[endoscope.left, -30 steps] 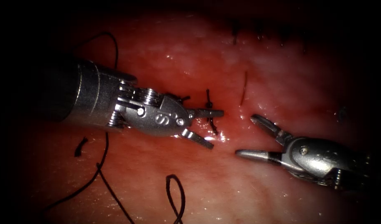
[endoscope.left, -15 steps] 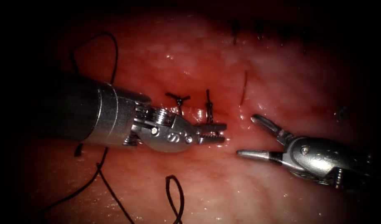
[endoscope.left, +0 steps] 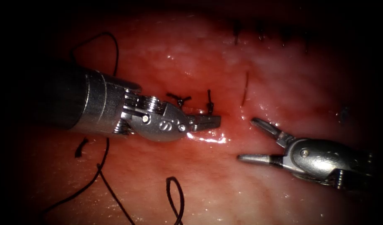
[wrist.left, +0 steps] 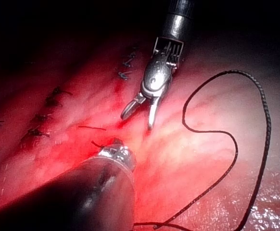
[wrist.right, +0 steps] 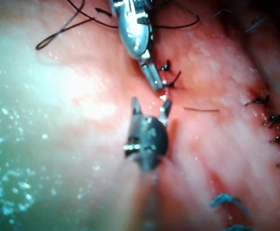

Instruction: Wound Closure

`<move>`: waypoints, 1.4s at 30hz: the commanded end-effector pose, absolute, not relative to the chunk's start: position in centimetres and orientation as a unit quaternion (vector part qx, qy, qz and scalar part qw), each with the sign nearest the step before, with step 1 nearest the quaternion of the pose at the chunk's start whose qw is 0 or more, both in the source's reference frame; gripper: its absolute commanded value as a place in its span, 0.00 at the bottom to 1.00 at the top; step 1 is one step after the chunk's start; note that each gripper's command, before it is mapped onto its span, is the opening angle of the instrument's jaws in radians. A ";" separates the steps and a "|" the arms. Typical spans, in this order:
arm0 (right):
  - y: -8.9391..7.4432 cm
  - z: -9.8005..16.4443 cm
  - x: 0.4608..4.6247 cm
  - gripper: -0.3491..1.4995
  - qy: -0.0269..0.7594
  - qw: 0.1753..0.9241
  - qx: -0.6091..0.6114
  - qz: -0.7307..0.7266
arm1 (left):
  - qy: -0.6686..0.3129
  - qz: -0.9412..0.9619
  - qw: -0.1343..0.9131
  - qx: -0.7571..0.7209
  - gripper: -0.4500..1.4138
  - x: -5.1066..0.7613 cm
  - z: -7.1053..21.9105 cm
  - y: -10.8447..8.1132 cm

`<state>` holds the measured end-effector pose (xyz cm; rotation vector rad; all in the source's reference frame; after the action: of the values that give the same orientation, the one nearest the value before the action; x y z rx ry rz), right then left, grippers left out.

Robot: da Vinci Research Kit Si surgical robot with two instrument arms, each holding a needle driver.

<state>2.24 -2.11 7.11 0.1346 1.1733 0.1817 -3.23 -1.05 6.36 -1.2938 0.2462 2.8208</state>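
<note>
Red, wet tissue [endoscope.left: 208, 183] carries two knotted stitches [endoscope.left: 209, 104] just above my left tool [endoscope.left: 215, 121]. Its jaws lie closed at the foot of the nearer one; whether they pinch its tail I cannot tell. My right tool [endoscope.left: 245, 139] sits close opposite, jaws spread and holding nothing, likely kept free to assist. Two cut ends of thread [endoscope.left: 245, 88] lie loose, one above it, one beneath my left shaft. Beyond run four further stitches [endoscope.left: 260, 33]; behind my left tool trails one long loose thread [endoscope.left: 102, 166]. Where the needle lies I cannot tell.
</note>
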 end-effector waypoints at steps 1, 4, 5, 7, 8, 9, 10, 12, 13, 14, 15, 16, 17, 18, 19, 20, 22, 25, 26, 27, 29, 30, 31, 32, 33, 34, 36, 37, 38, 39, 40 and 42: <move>-2.0 7.2 2.32 0.61 0.566 0.821 0.045 0.060 | 0.077 0.902 0.010 -0.425 0.00 -3.28 6.4 -1.0; -1.9 7.3 2.38 0.77 0.564 0.825 0.006 0.035 | 0.055 0.893 0.026 -0.446 0.00 -3.25 6.3 -1.0; -1.9 7.3 2.41 0.80 0.564 0.825 -0.001 0.035 | 0.052 0.890 0.028 -0.452 0.00 -3.24 6.3 -1.0; -1.8 7.4 2.46 0.81 0.564 0.825 -0.006 0.037 | 0.048 0.886 0.036 -0.460 0.00 -3.22 6.3 -1.0; -1.8 7.4 2.49 0.82 0.563 0.826 -0.009 0.036 | 0.043 0.883 0.040 -0.466 0.00 -3.22 6.2 -1.0; -1.8 7.4 2.52 0.82 0.562 0.826 -0.010 0.036 | 0.040 0.881 0.041 -0.470 0.00 -3.21 6.2 -1.0; -1.8 7.5 2.55 0.83 0.564 0.825 -0.016 0.036 | 0.035 0.878 0.048 -0.476 0.00 -3.20 6.2 -1.0; -1.8 7.5 2.60 0.85 0.567 0.822 -0.026 0.033 | 0.021 0.870 0.053 -0.490 0.00 -3.18 6.2 -1.0; -1.8 7.5 2.64 0.86 0.569 0.821 -0.031 0.034 | 0.018 0.867 0.056 -0.495 0.00 -3.18 6.2 -1.0; -1.7 7.5 2.67 0.86 0.570 0.820 -0.037 0.031 | 0.012 0.864 0.057 -0.501 0.00 -3.17 6.2 -1.0; -1.7 7.5 2.70 0.86 0.571 0.820 -0.041 0.023 | 0.006 0.860 0.058 -0.507 0.00 -3.17 6.3 -1.0; -1.8 7.5 2.74 0.86 0.572 0.819 -0.044 0.015 | 0.001 0.856 0.055 -0.513 0.00 -3.17 6.3 -1.0; -1.8 7.5 2.79 0.86 0.572 0.818 -0.051 0.002 | -0.006 0.851 0.050 -0.522 0.00 -3.17 6.3 -1.0; -1.8 7.5 2.85 0.85 0.578 0.813 -0.068 -0.023 | -0.021 0.844 0.048 -0.533 0.00 -3.18 6.3 -1.0; -1.8 7.5 2.89 0.85 0.588 0.804 -0.079 -0.040 | -0.030 0.839 0.052 -0.541 0.00 -3.18 6.3 -1.0; -1.8 7.5 2.92 0.85 0.595 0.798 -0.081 -0.045 | -0.031 0.834 0.050 -0.548 0.00 -3.18 6.3 -1.0; -1.8 7.5 2.98 0.82 0.611 0.784 -0.089 -0.062 | -0.037 0.825 0.050 -0.562 0.00 -3.17 6.3 -1.0; -1.8 7.5 3.04 0.78 0.625 0.769 -0.103 -0.085 | -0.047 0.817 0.043 -0.574 0.00 -3.16 6.3 -1.0; -1.8 7.5 3.05 0.77 0.627 0.766 -0.108 -0.090 | -0.048 0.814 0.040 -0.577 0.00 -3.16 6.3 -1.0; -1.8 7.5 3.07 0.75 0.629 0.763 -0.113 -0.094 | -0.050 0.813 0.037 -0.579 0.00 -3.15 6.3 -1.0; -1.8 7.5 3.11 0.74 0.633 0.758 -0.119 -0.103 | -0.055 0.810 0.032 -0.583 0.00 -3.15 6.3 -1.0; -1.8 7.5 3.13 0.72 0.634 0.756 -0.123 -0.109 | -0.061 0.809 0.034 -0.584 0.00 -3.15 6.4 -1.0; -1.8 7.5 3.16 0.66 0.634 0.752 -0.132 -0.122 | -0.069 0.806 0.036 -0.587 0.00 -3.15 6.4 -1.0; -1.8 7.6 3.18 0.65 0.636 0.748 -0.139 -0.130 | -0.074 0.804 0.038 -0.589 0.00 -3.16 6.4 -1.0; -1.8 7.6 3.20 0.63 0.639 0.744 -0.143 -0.132 | -0.075 0.803 0.036 -0.590 0.00 -3.16 6.3 -1.0; -1.8 7.6 3.22 0.62 0.642 0.740 -0.148 -0.133 | -0.079 0.801 0.036 -0.592 0.01 -3.16 6.3 -1.0; -1.8 7.6 3.25 0.62 0.645 0.735 -0.159 -0.135 | -0.083 0.800 0.034 -0.594 0.01 -3.15 6.3 -1.0; -1.8 7.6 3.27 0.61 0.643 0.735 -0.163 -0.138 | -0.083 0.800 0.033 -0.594 0.01 -3.15 6.3 -1.0; -1.8 7.6 3.30 0.61 0.643 0.736 -0.163 -0.137 | -0.084 0.799 0.032 -0.595 0.00 -3.15 6.3 -1.0; -1.7 7.6 3.32 0.61 0.643 0.736 -0.164 -0.136 | -0.085 0.798 0.031 -0.595 0.00 -3.15 6.3 -1.0; -1.7 7.6 3.35 0.61 0.642 0.737 -0.164 -0.136 | -0.085 0.798 0.030 -0.596 0.00 -3.15 6.3 -1.0; -1.7 7.6 3.40 0.63 0.642 0.737 -0.165 -0.136 | -0.086 0.797 0.029 -0.597 0.00 -3.15 6.3 -1.0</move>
<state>3.34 -1.74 7.55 -0.3634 1.4083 -0.3006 -3.09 -0.97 6.30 -1.8362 -0.2743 2.4552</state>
